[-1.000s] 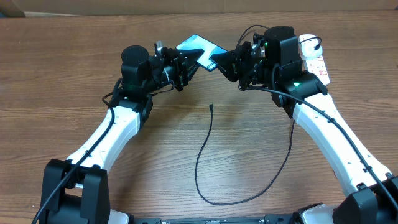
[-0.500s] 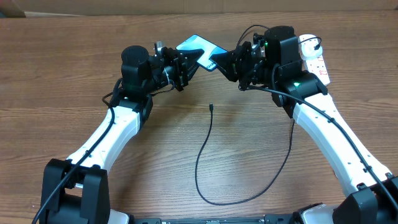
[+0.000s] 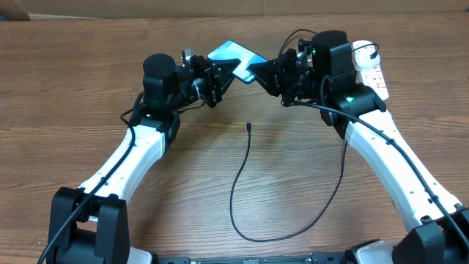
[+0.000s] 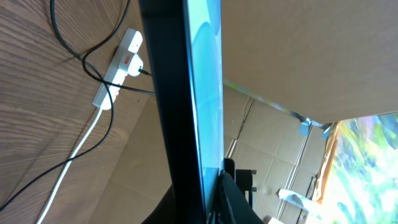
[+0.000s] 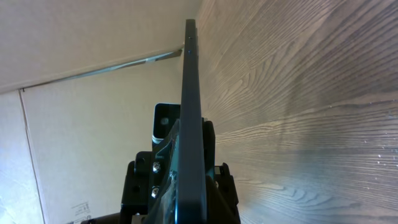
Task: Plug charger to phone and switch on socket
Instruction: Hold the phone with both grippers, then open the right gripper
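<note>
I see the table point(image 3: 66, 88) with both arms meeting at its far middle, the phone point(image 3: 233, 54) held up between them. Overhead shows most of its blue screen; the rest sits behind the grippers' fingers.

Left gripper point(image 3: 220, 79) is clamped on the phone's near-left end. Its fingers are a dark mass overhead, and the left wrist view shows just the phone's black edge point(image 4: 177, 112) and lit face running up the frame, so the contact itself is hard to make out.

Right gripper point(image 3: 265, 73) is closed on the phone's right end. The right wrist view shows the phone edge-on point(image 5: 191, 124), the left gripper's black body point(image 5: 155, 180) behind it.

Socket point(image 3: 370, 67) lies at the far right, partly hidden by the right arm; switch state unreadable.

Charger point(image 3: 242, 183) lies loose on the table in a long loop, its tip point(image 3: 249, 126) near the middle, well apart from the phone. Its far run passes under the right arm; the white plug is visible overhead, in the socket.
</note>
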You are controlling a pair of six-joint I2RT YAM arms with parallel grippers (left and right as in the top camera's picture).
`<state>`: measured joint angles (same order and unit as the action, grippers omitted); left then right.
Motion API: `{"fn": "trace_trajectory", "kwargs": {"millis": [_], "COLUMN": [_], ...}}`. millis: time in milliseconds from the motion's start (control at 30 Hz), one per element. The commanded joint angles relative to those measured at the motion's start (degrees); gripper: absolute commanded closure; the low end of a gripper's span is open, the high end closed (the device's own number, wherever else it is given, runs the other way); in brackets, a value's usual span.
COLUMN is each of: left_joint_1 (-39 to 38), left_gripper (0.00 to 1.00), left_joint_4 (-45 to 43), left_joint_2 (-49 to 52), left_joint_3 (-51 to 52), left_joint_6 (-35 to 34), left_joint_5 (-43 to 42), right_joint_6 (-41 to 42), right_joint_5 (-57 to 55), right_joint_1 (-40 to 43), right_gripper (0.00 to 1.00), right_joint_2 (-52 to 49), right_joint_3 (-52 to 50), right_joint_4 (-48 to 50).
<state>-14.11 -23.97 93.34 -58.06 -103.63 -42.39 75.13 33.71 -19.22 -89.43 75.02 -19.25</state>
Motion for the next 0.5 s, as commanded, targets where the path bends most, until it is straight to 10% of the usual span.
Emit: {"fn": "trace_trajectory", "kwargs": {"millis": [0,333,467], "left_joint_1": [0.33,0.33,0.44], "left_gripper": [0.92,0.95,0.96], "left_joint_4": [-0.28,-0.28,-0.31], "left_joint_2": [0.42,0.42,0.42], "left_joint_3": [-0.17,-0.17,-0.15], "left_joint_6": [-0.35,-0.33,-0.13], "left_joint_5": [-0.44,-0.46,-0.42], "right_joint_6": [0.11,0.09,-0.28], "right_joint_5": [1.07,2.03,2.32], "right_joint_1": [-0.33,-0.33,-0.33], "right_gripper": [0.89,0.7,0.24], "right_joint_2": [0.68,0.68,0.68], "right_joint_3": [0.68,0.68,0.68], "right_joint_4": [0.7,0.7,0.72]}}
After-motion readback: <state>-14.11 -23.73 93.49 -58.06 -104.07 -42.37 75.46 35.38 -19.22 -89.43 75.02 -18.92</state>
